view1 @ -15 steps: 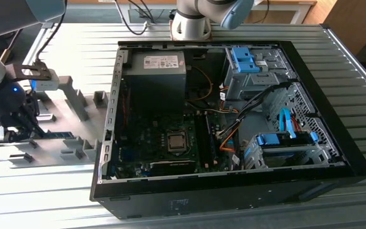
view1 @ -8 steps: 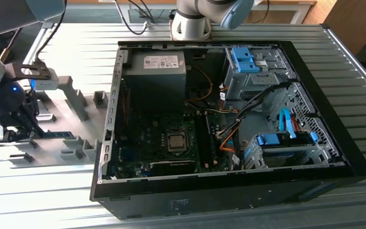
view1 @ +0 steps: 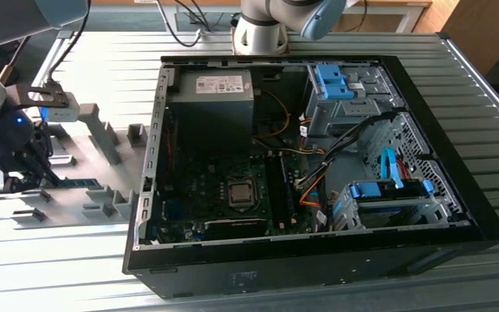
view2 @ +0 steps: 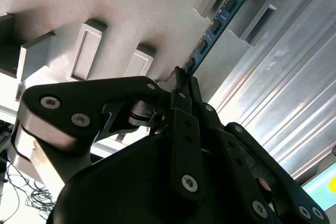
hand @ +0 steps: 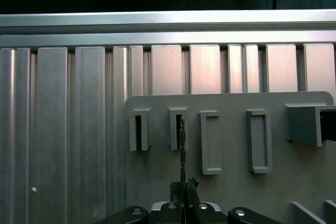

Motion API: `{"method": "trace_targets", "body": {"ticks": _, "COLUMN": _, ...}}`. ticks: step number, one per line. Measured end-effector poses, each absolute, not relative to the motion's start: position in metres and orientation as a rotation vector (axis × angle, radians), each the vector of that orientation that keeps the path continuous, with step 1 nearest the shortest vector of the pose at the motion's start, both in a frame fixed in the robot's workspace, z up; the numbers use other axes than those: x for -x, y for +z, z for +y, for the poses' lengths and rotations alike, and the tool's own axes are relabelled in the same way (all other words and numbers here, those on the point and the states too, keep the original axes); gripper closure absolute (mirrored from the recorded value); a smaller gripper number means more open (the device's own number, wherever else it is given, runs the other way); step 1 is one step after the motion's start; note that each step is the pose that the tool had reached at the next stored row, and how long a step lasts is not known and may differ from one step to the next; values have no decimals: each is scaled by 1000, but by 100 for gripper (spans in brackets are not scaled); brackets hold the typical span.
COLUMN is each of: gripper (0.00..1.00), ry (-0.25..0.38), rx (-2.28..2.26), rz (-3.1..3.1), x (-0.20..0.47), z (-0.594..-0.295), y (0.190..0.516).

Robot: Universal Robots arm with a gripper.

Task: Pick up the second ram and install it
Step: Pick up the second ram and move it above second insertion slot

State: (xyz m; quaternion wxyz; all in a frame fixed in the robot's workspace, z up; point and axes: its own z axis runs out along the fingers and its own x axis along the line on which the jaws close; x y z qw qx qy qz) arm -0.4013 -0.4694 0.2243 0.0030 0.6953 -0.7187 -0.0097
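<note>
The gripper has its fingers drawn narrow, pinching one end of the second ram. The stick stands on edge, its far end lying between raised blocks of the grey holder plate. The plate rests on a ribbed aluminium desk. Toward the exterior view's right, an open black computer case sits on the desk beside the plate. Beyond it are the arm's base, loose cables and wooden furniture.
</note>
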Motion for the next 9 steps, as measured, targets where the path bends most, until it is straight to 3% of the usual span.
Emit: {"method": "trace_targets", "body": {"ticks": 9, "gripper": 86, "ry": -30, "rx": -2180, "rz": -2253, "x": 401, "z": -469, "y": 228}}
